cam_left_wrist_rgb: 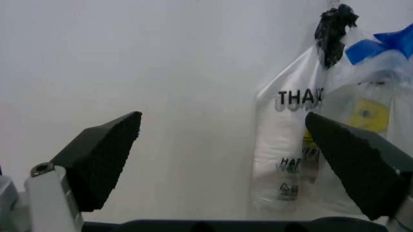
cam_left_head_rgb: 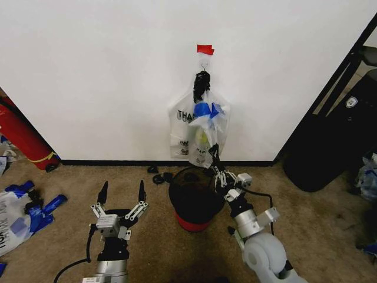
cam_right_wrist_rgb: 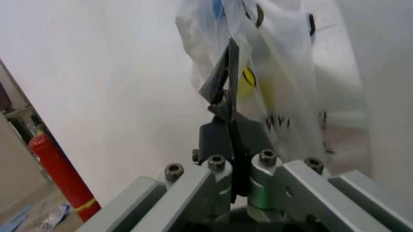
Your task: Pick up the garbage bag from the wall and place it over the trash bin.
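Garbage bag (cam_left_head_rgb: 207, 127) hangs from the hook on the wall (cam_left_head_rgb: 106, 76), in front of a white printed bag (cam_left_head_rgb: 180, 132), above the trash bin (cam_left_head_rgb: 195, 197) on the carpet. My right gripper (cam_left_head_rgb: 214, 154) reaches its lower edge, fingers pressed together, apparently pinching plastic. My left gripper (cam_left_head_rgb: 122, 194) hovers spread wide, left of the bin.

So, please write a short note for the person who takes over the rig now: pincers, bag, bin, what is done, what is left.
Left pincer: open, high over the carpet, left of the bin.
Right pincer: shut at the bottom of the see-through plastic garbage bag with blue handles, above the bin.
Bag hangs on the hook of the white wall.
Round black wire-mesh trash bin with red base: on the floor below it.
Done: bag reached.
Left: unhook it, put it over the bin.
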{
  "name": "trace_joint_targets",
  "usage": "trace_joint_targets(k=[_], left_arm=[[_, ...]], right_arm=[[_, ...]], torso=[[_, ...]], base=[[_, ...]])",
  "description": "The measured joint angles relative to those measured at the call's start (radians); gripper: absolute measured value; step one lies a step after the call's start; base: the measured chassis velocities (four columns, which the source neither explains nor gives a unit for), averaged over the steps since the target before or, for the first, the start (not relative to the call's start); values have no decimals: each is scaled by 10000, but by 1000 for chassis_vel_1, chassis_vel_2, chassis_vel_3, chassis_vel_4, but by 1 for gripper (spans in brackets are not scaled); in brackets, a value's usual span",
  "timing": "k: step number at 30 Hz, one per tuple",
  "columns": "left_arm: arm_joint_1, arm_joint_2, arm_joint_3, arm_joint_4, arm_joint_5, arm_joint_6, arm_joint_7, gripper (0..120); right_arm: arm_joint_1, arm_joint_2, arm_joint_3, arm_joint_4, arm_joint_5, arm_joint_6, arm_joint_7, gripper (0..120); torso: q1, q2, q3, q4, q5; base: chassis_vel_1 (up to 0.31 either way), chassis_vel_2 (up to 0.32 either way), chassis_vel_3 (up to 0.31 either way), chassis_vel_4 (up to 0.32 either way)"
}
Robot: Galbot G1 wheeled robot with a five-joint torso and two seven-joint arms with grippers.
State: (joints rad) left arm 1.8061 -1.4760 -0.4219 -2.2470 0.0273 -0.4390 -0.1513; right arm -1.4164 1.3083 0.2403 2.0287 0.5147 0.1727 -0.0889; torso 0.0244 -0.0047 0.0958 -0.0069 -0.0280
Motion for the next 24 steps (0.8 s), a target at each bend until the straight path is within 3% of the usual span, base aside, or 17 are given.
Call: trace_joint_targets(k=[24], left_arm=[[-14,82,302,169,92,-34,1,100]], right_arm=[[-2253,680,115,-149,-217,1386,5,0]], torso=[[1,0,1,0,0]], base=[[0,0,0,0]])
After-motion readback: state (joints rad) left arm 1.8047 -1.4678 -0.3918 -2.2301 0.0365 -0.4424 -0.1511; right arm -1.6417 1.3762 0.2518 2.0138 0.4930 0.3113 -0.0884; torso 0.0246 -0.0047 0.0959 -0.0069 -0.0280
